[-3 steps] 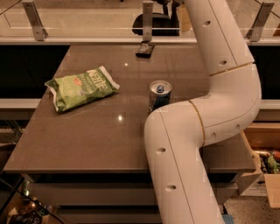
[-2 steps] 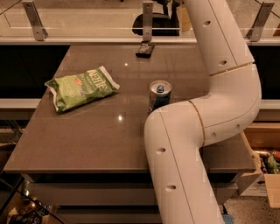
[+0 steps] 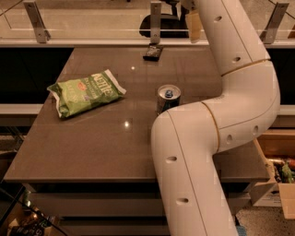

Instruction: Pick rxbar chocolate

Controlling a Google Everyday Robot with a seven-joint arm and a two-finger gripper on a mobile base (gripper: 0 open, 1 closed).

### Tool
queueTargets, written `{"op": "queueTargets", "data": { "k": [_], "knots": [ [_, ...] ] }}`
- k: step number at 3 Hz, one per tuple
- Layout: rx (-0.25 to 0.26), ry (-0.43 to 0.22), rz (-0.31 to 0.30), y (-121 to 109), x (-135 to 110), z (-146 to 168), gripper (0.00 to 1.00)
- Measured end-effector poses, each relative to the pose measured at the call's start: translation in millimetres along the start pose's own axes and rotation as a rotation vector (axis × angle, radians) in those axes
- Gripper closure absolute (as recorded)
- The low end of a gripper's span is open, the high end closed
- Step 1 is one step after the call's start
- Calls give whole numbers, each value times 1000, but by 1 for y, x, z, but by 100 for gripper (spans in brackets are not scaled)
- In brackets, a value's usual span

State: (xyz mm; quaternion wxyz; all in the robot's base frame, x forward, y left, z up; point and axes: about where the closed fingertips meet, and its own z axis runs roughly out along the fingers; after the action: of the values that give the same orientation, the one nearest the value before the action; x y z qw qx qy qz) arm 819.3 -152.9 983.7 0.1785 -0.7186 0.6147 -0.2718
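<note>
One green chip bag [image 3: 85,92], one drink can [image 3: 168,97], one dark bar [image 3: 152,51], one table [image 3: 92,147], one arm [image 3: 233,92], one gripper [image 3: 177,2] at the top edge.

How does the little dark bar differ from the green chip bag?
The rxbar chocolate is small, flat and dark; the chip bag is bigger, green and puffy. The rxbar chocolate lies at the table's far edge, near the gripper at the top; the chip bag lies nearer, left. Both rest on the table.

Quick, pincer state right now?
Pincer: at the picture's top edge, past the far edge of the table; state cannot be told. The rxbar chocolate lies on the table, not held.
</note>
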Motion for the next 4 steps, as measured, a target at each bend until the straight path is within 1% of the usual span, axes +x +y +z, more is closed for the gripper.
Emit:
{"op": "queueTargets", "data": {
  "k": [1,2,4],
  "knots": [
    [-82,0,16,18,0,3,0],
    [-148,14,26,32,0,1,0],
    [-242,14,62,55,-5,0,0]
  ]
}}
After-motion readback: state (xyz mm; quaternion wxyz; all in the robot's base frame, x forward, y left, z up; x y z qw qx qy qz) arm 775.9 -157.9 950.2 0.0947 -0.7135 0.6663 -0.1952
